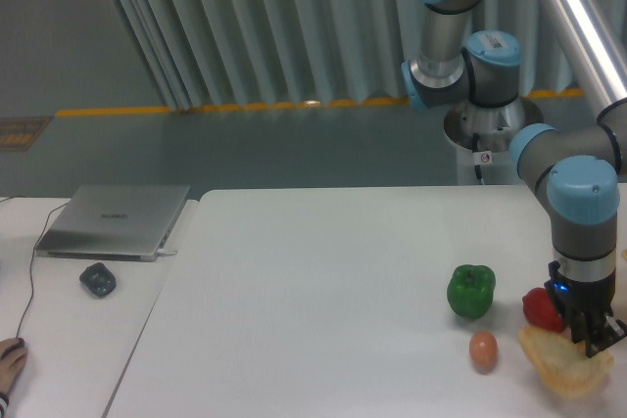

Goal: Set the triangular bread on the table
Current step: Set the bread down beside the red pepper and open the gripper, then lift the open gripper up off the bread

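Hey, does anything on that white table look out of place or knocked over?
Nothing stands out. The green pepper, red pepper and small brown egg sit undisturbed, and the pale tan bread wedge hangs intact from the gripper.

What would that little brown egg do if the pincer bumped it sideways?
The egg would probably roll or wobble off, since it looks rounded and lies loose on the smooth white table. It seems small, so likely light. The green pepper stands nearby, so it might stop there.

Pale ribbed curtain (245,26), grey floor (245,154) with yellow line (235,106), side desk (59,320)
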`<state>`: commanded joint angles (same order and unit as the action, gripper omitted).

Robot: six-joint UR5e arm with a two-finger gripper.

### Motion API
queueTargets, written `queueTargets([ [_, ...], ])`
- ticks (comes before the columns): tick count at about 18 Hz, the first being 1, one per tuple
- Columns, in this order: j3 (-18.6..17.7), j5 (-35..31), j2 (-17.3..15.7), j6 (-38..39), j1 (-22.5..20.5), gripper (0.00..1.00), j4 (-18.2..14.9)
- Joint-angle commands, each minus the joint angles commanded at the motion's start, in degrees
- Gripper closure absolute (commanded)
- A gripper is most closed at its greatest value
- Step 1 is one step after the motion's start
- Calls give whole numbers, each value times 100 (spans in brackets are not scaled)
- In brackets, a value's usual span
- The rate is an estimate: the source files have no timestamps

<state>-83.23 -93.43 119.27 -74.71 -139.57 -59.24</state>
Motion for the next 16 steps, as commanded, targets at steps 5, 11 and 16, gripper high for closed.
queueTargets([
  [5, -18, 0, 9, 26, 0, 0, 193],
  [11, 114, -17, -79, -525, -131, 0, 194],
  [16, 97, -132, -255, -1116, -246, 0, 115],
])
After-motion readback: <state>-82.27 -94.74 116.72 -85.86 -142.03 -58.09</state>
